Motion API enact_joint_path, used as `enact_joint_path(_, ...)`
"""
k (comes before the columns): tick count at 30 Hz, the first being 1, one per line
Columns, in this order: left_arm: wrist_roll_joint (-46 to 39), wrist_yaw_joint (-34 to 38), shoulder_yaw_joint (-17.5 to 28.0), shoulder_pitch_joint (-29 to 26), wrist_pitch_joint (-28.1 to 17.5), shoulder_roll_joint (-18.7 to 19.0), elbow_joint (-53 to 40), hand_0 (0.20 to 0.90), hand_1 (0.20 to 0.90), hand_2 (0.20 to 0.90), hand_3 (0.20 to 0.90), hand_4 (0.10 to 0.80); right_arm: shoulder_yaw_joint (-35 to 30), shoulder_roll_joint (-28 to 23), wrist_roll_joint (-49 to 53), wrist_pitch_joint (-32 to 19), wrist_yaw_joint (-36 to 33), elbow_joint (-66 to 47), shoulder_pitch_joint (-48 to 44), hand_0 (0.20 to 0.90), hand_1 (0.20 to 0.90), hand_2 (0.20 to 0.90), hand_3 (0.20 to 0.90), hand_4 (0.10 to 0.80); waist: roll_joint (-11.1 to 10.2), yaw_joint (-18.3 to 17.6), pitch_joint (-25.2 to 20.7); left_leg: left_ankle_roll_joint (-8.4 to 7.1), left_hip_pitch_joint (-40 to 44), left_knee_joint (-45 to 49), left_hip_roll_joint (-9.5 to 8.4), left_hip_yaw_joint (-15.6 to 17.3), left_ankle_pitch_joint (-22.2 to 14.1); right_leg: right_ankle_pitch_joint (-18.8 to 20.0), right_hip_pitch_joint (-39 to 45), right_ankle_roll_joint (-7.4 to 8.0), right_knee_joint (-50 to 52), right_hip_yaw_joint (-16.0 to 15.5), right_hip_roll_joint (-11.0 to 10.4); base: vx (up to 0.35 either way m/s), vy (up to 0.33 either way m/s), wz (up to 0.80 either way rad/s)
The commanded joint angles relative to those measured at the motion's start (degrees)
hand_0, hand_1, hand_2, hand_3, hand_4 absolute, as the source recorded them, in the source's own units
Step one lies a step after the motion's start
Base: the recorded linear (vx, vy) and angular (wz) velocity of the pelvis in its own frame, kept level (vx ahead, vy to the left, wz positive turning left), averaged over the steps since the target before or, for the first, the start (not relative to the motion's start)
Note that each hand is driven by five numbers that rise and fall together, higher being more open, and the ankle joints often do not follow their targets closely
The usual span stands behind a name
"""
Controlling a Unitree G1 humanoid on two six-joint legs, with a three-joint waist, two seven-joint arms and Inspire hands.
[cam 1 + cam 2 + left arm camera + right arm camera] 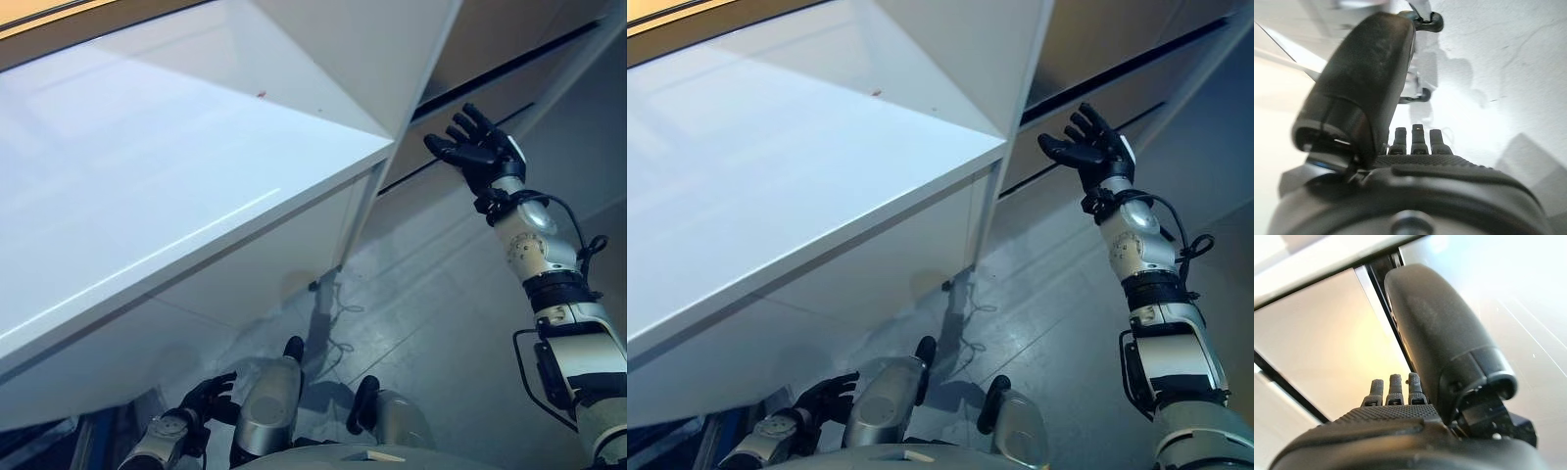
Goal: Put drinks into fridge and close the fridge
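Observation:
No drink shows in any view, and neither hand holds anything. My right hand [477, 149] is raised at the right with its fingers straight and spread, empty. It hovers just right of the corner where a white upright panel [372, 49] meets a broad white top [147, 176]. In the right wrist view the right hand [1391, 431] faces beige panels split by a dark gap [1378, 298]. My left hand [211, 397] hangs low at the bottom left below the white top, fingers relaxed. The left wrist view shows the left hand [1440, 181] above pale floor.
The white top fills the left and middle, with a solid white panel below it. Beige cabinet fronts [509, 29] with dark horizontal gaps run along the back right. Grey floor [441, 294] lies between the white top and my right arm.

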Motion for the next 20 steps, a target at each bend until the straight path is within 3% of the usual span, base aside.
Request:
enact_joint_path(1,-1.9,-1.0,-1.3,1.2,0.3,-1.3,-1.5,0.9,0.9,0.9,0.9,0.8,0.2,-1.5,-0.6,-2.9,2.1,-5.7,2.4,0.9,0.9,0.9,0.9,0.8,1.3,-2.9,-7.8,3.37,4.2,-1.9,-2.52,5.0,-7.7,0.9,2.8,-1.76,-6.1,0.5,4.9,-0.063,-0.057,-0.35)
enact_joint_path(5,-8.0,-1.8,0.2,0.7,2.9,-3.3,-1.0,0.9,0.9,0.9,0.9,0.8,1.2,4.2,-2.5,-3.0,2.3,-6.8,12.3,0.9,0.9,0.9,0.9,0.8,0.9,-5.6,-10.7,2.7,6.3,-5.5,-1.69,7.2,-6.6,2.5,4.2,-1.44,-10.4,2.0,6.0,-0.086,-0.05,-0.3)
enact_joint_path(10,-11.9,-3.0,3.5,1.2,3.4,-5.6,0.5,0.9,0.9,0.9,0.9,0.8,0.7,9.9,-8.9,-3.8,6.0,0.3,25.2,0.9,0.9,0.9,0.9,0.8,1.2,-7.9,-14.0,2.12,8.8,-9.1,-0.99,10.0,-5.9,3.7,5.9,-0.91,-14.3,2.7,6.8,-0.055,0.007,-0.26)
enact_joint_path(17,-12.1,-3.9,5.4,-0.6,3.5,-6.5,3.3,0.9,0.9,0.9,0.9,0.8,0.3,14.7,-17.3,-1.2,7.4,19.2,32.8,0.9,0.9,0.9,0.9,0.8,1.5,-9.3,-15.7,1.69,11.3,-12.5,-0.21,11.3,-4.9,4.3,7.9,-0.76,-16.6,2.3,7.9,-0.05,0.017,-0.11)
enact_joint_path(20,-11.7,-3.2,6.3,-0.6,3.1,-6.9,3.8,0.9,0.9,0.9,0.9,0.8,-2.4,16.4,-11.7,1.2,6.0,23.0,35.2,0.9,0.9,0.9,0.9,0.8,1.7,-9.8,-15.9,1.44,11.8,-13.6,-0.04,11.4,-4.3,4.6,8.1,-0.61,-17.1,2.3,8.2,-0.023,0.011,-0.02)
